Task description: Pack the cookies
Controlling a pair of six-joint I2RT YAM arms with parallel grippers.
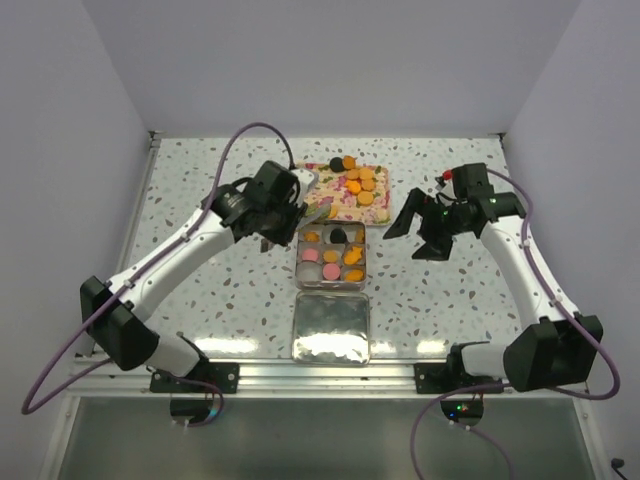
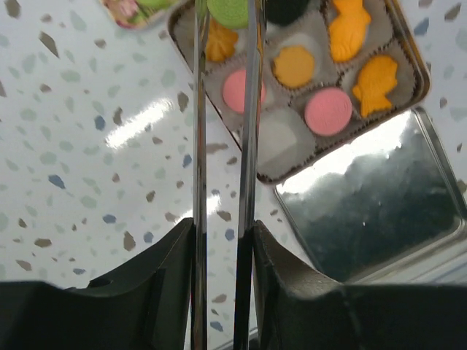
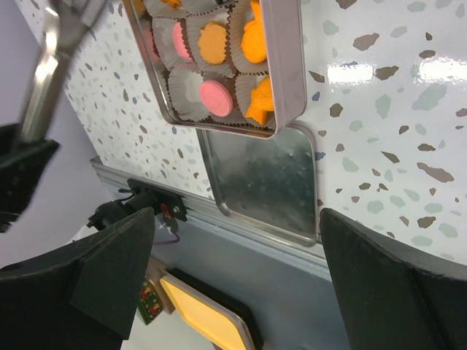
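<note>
Two fingers of the left gripper clamped slim metal tongs, whose tips pinched a round green cookie over a corner of the square partitioned metal tin. Orange and pink cookies lay in its paper cups. Right gripper stood fully open and empty, beside the tin.

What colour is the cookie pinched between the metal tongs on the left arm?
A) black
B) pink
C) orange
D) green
D: the left wrist view shows a green cookie caught between the two blades of the tongs at their far end.
</note>
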